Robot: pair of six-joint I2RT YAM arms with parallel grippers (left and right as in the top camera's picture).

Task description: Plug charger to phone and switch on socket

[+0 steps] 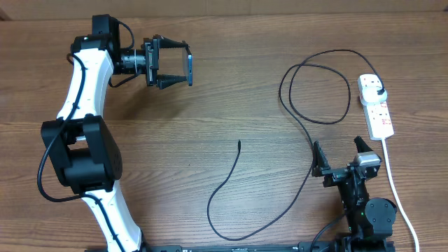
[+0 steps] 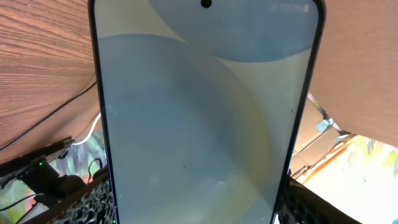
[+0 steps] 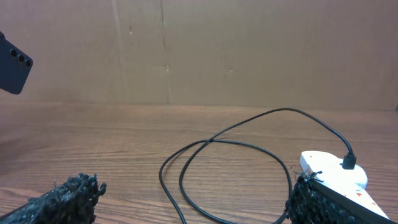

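Left gripper (image 1: pixel 170 64) pinches the phone (image 2: pixel 199 124) by its long edges, lifted off the table (image 1: pixel 231 91). Right gripper (image 1: pixel 341 155) is spread wide, empty; the socket (image 1: pixel 379 112) lies just beyond it, charger (image 1: pixel 208 208) already plugged in there. Step in hand, I judge: joining charger and phone, so the right gripper must take the connector tip (image 1: pixel 239 143), lying between both grippers. Phone's port end is cut off; whether the socket is on is hard to read.

Soft, even light covers the brown wood-grain counter (image 1: pixel 210 91), leaving only faint shadows. A slim pale-blue glowing phone (image 2: pixel 199 124) fills the left wrist view, slightly soft-focused. In the right wrist view the thin black cable (image 3: pixel 208 142) is crisp, while the black textured fingers (image 3: pixel 62 202) are blurred.
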